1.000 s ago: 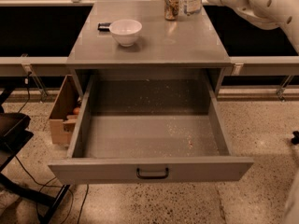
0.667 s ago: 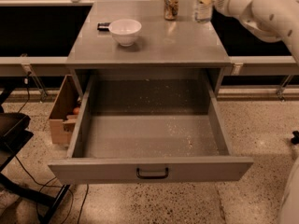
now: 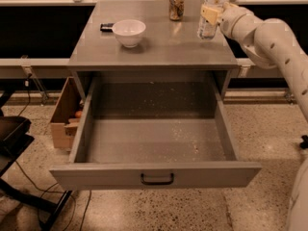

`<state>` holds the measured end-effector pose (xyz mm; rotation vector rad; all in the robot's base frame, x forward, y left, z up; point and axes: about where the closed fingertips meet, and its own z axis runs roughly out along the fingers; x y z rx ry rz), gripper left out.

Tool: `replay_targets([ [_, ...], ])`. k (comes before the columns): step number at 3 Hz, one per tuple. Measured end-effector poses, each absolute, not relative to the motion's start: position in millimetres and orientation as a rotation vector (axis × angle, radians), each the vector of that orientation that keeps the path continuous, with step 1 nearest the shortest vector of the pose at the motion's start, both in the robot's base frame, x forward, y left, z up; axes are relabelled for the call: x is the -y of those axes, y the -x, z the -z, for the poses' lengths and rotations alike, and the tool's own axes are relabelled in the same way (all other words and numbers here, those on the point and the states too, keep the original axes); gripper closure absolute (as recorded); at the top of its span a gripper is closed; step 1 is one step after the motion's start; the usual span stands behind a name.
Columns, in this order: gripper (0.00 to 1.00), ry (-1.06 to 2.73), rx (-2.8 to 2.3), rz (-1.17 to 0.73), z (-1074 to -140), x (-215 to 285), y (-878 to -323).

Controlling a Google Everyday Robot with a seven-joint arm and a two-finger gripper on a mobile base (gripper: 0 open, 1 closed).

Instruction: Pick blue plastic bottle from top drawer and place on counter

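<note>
The blue plastic bottle [image 3: 208,28], clear with a pale label, is upright at the right side of the counter [image 3: 163,44], its base at or just above the surface. My gripper [image 3: 211,12] reaches in from the right on its white arm and is shut on the bottle's middle. The top drawer [image 3: 154,174] is pulled fully open below the counter, and nothing shows inside it.
A brownish patterned can [image 3: 176,5] stands at the counter's back, left of the bottle. A white bowl [image 3: 129,32] and a small dark object [image 3: 107,27] sit at the left. A cardboard box [image 3: 65,114] and black chair [image 3: 12,134] are on the floor at the left.
My gripper has carried the bottle from the counter's back edge beside the can forward and lower, toward the right side of the counter.
</note>
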<state>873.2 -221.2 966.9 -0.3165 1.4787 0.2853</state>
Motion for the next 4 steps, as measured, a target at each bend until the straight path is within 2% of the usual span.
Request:
replay_targets([
  [1, 1.00, 0.343, -1.516, -0.314, -948.1, 204.0, -878.2],
  [2, 1.00, 0.353, -1.578, -0.304, -918.9, 209.7, -882.5],
  [4, 0.40, 0.353, -1.578, -0.304, -924.7, 209.7, -882.5],
])
